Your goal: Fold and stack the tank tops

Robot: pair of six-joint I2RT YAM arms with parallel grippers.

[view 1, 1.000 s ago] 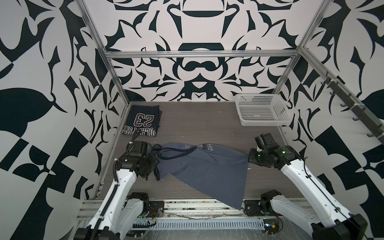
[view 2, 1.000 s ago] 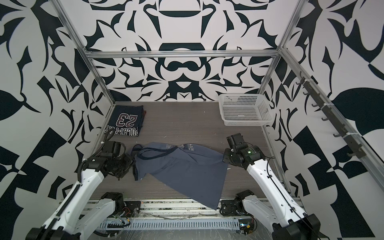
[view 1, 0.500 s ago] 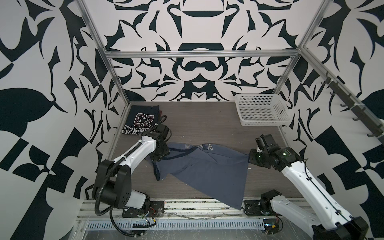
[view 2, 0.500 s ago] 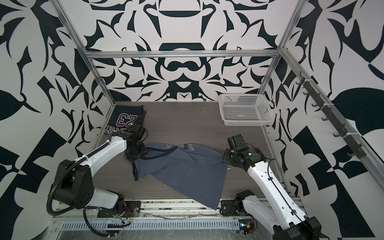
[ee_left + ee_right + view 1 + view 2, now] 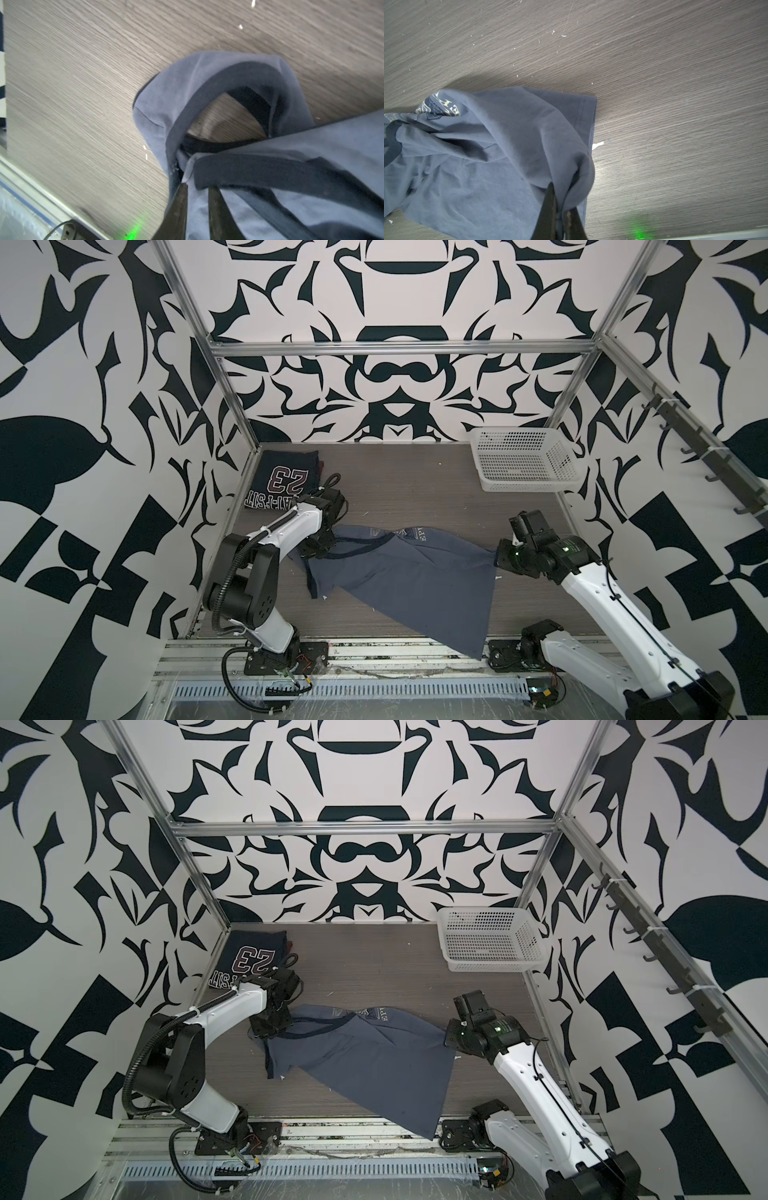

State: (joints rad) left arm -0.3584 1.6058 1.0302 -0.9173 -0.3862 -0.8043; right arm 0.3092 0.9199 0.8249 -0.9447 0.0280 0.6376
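Observation:
The slate-blue tank top (image 5: 415, 580) (image 5: 374, 1052) lies spread and rumpled across the middle of the wooden table, one corner hanging over the front edge. My left gripper (image 5: 313, 547) (image 5: 266, 1029) is down on its strap end. In the left wrist view the left gripper (image 5: 197, 188) has its jaws narrowed on a bunch of that cloth (image 5: 311, 145). My right gripper (image 5: 498, 562) (image 5: 560, 199) is shut on a pinched fold at the hem side (image 5: 488, 166). The navy "23" tank top (image 5: 286, 481) (image 5: 249, 959) lies folded at the back left.
A white perforated basket (image 5: 523, 485) (image 5: 490, 965) stands at the back right corner. Metal frame rails and patterned walls close in the table on three sides. Bare wood (image 5: 407, 489) shows between the basket and the navy top.
The left arm shifted over the slate-blue top's strap end, and its jaws are now narrowed on the cloth. The right arm held still with its grip.

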